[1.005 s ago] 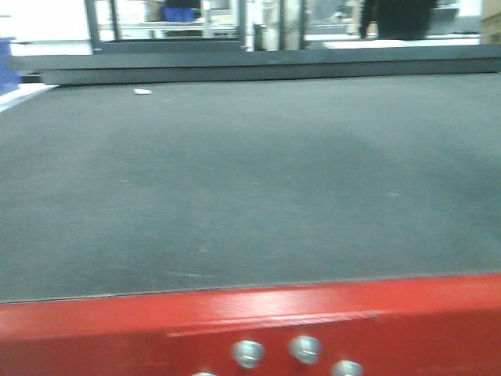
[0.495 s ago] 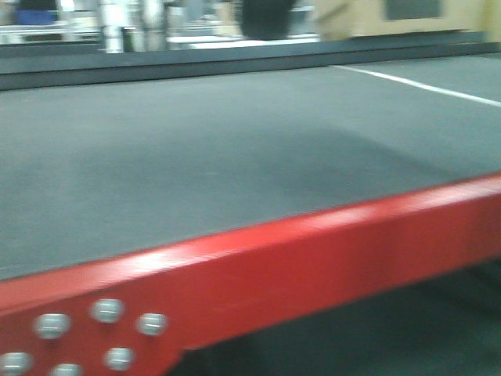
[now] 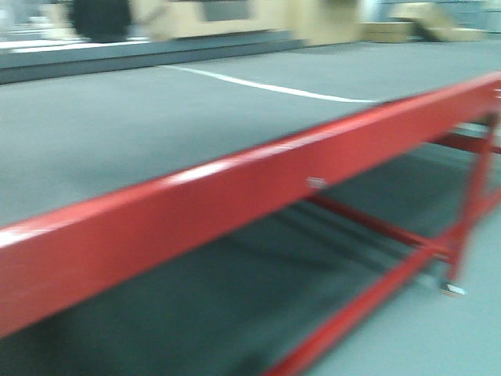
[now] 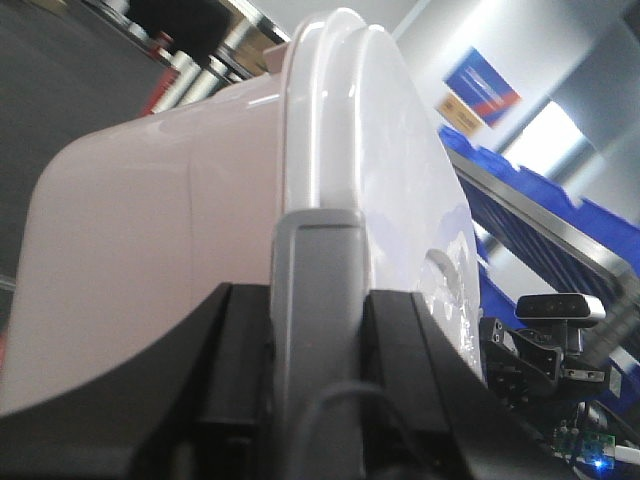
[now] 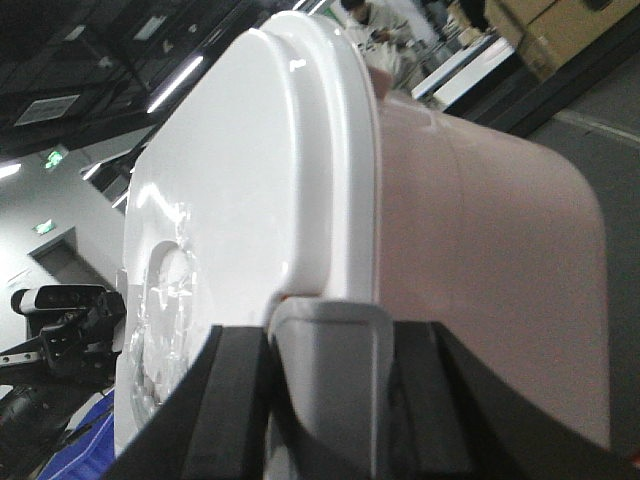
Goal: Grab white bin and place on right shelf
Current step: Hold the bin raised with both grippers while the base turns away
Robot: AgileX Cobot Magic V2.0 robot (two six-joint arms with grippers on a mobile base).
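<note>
The white bin [image 4: 150, 230] fills the left wrist view, with its pale pinkish body and translucent white lid [image 4: 370, 170]. My left gripper [image 4: 318, 320] is shut on the grey latch [image 4: 318, 280] at one end of it. The right wrist view shows the bin's other end [image 5: 480, 270] and lid [image 5: 240, 200]. My right gripper [image 5: 330, 400] is shut on the grey latch [image 5: 330, 345] there. The bin hangs between both grippers. The bin and grippers are out of the front view. The right shelf is out of view.
The red-framed table [image 3: 235, 188] with its dark mat [image 3: 117, 133] runs diagonally across the blurred front view, red legs [image 3: 470, 204] at the right. Cardboard boxes [image 3: 235, 19] stand behind. Blue bins [image 4: 560, 220] lie beyond the lid.
The front view has swung right: the table's red rail went from square-on to diagonal, and its right-hand legs and the floor came into sight.
</note>
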